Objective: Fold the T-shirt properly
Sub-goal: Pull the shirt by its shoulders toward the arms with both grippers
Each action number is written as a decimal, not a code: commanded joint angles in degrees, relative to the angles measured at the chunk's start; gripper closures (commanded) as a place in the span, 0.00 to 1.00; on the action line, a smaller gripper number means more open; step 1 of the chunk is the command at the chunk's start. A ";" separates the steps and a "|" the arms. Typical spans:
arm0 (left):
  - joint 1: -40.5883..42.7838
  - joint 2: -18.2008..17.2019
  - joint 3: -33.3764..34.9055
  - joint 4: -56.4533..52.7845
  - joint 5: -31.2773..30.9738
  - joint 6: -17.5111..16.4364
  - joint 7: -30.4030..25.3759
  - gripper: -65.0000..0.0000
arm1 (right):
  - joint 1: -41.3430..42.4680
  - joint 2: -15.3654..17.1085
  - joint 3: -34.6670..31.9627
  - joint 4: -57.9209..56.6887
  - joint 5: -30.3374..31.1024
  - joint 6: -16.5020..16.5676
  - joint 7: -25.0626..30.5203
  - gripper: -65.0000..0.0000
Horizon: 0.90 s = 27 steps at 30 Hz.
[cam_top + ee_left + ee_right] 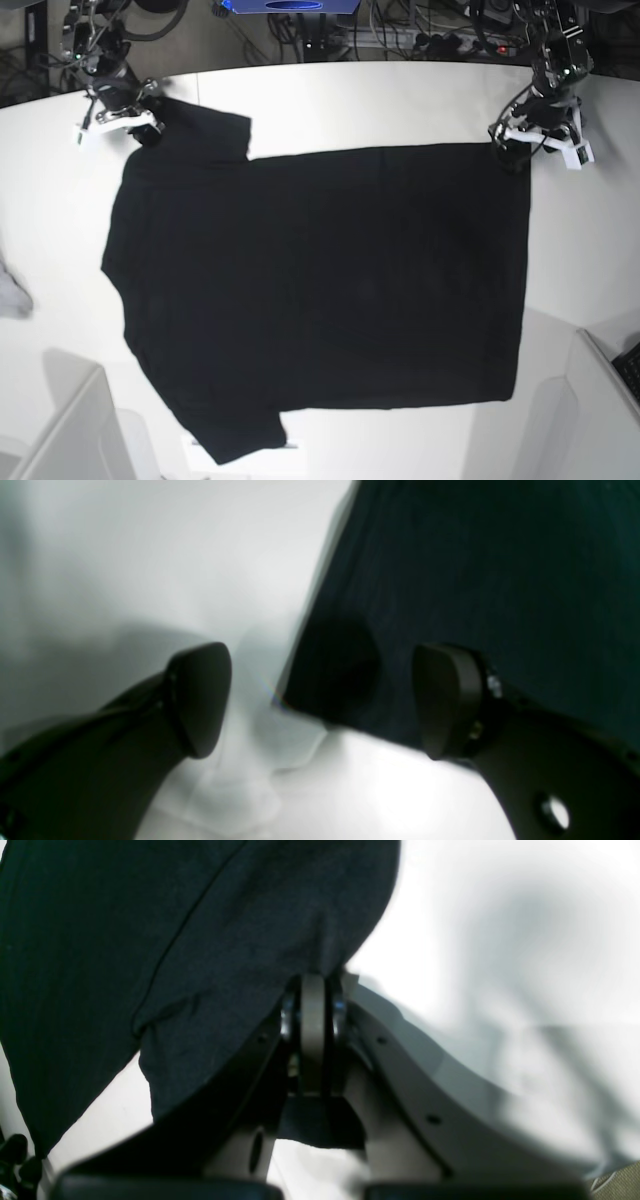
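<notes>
The black T-shirt [320, 300] lies spread flat on the white table [400, 100], plain side up, sleeves at the left, hem at the right. My left gripper [512, 150] hangs at the shirt's far right corner. In the left wrist view it [322, 700] stands open, and the corner of the T-shirt [450, 580] lies loose on the table between the two fingers [200, 700]. My right gripper [140, 128] sits at the far left sleeve. In the right wrist view it [312, 990] is shut, pinching a fold of the T-shirt [175, 940].
A small grey cloth scrap [10, 290] lies at the table's left edge. White box-like shapes stand at the near left [70, 430] and near right [600, 400] corners. Cables and gear [400, 30] crowd the floor behind the table's curved far edge.
</notes>
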<state>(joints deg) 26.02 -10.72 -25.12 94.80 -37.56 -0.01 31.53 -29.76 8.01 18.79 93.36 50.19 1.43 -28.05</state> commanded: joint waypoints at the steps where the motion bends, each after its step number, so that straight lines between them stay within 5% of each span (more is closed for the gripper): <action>1: -0.04 0.57 0.03 -0.43 -0.46 0.23 2.80 0.17 | -0.97 0.30 0.07 -0.22 -1.54 -1.30 -2.41 1.00; 8: -2.15 1.53 0.11 -2.54 -0.46 -1.79 2.89 0.21 | -0.97 0.30 0.07 -0.22 -1.54 -1.30 -2.41 1.00; 11: -2.15 1.97 -0.33 -2.63 -0.46 -5.66 2.98 0.42 | -0.97 0.39 0.07 -0.22 -1.54 -1.30 -2.41 1.00; 18: -2.33 1.97 -0.15 -5.79 -0.46 -6.10 2.98 0.97 | -0.70 0.39 0.07 -0.13 -1.54 -1.30 -2.41 1.00; 27: -0.13 1.62 -0.50 -4.74 -0.29 -6.10 2.98 1.00 | -3.52 0.39 0.16 1.98 -1.54 -1.30 -2.06 1.00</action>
<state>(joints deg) 24.91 -8.88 -25.58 90.24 -39.35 -7.57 30.70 -32.36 8.01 18.79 95.26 49.91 1.50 -28.25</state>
